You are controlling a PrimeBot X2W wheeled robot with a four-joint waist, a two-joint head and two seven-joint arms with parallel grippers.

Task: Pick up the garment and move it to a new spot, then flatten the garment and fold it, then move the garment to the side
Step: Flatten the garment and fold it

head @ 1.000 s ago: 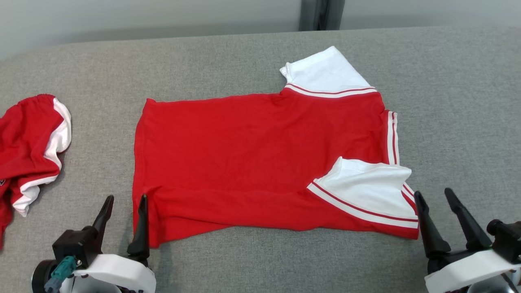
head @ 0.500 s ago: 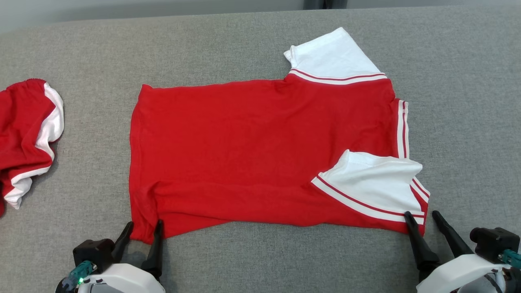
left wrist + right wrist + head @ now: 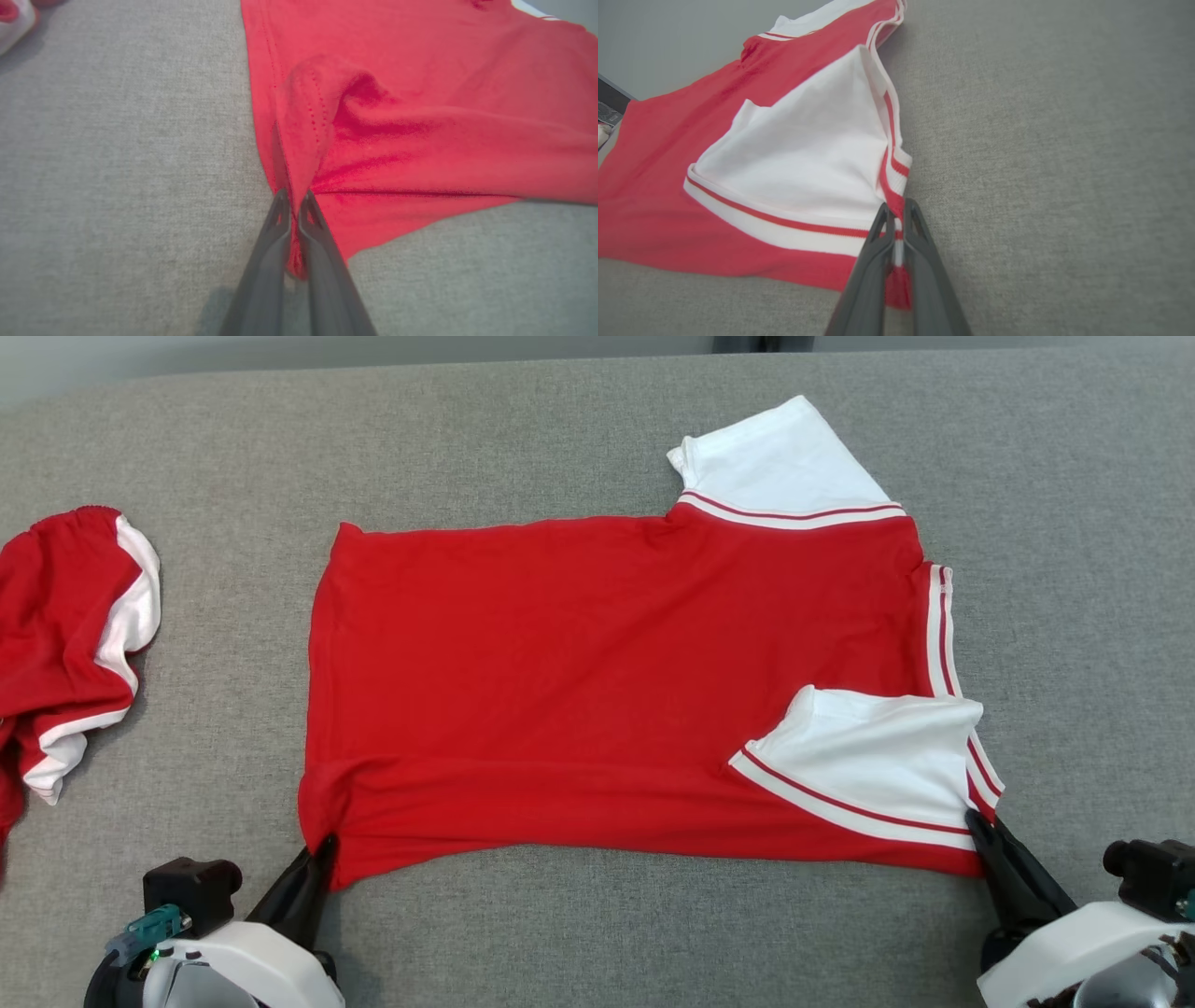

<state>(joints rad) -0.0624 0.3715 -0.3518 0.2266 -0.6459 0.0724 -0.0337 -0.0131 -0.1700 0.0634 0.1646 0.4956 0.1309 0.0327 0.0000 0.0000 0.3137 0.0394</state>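
Observation:
The garment [image 3: 597, 681] is a red shirt with white, red-striped sleeves, spread across the grey surface. My left gripper [image 3: 322, 847] is shut on its near left corner; in the left wrist view the red cloth [image 3: 327, 140] bunches up between the closed fingers [image 3: 293, 205]. My right gripper [image 3: 978, 823] is shut on the near right corner, beside the folded-over white sleeve [image 3: 878, 761]. In the right wrist view the striped hem [image 3: 896, 186] is pinched between the fingers [image 3: 899, 217]. The other white sleeve [image 3: 775, 462] lies flat at the far side.
A second red and white garment [image 3: 65, 635] lies crumpled at the left edge of the grey fabric surface [image 3: 560, 420]. A dark post [image 3: 761, 343] stands beyond the far edge. Bare surface lies to the right of the shirt and along the near edge.
Both grippers moved down onto the shirt's near corners and closed on them, from open to shut. The head camera has tilted down and shifted a little.

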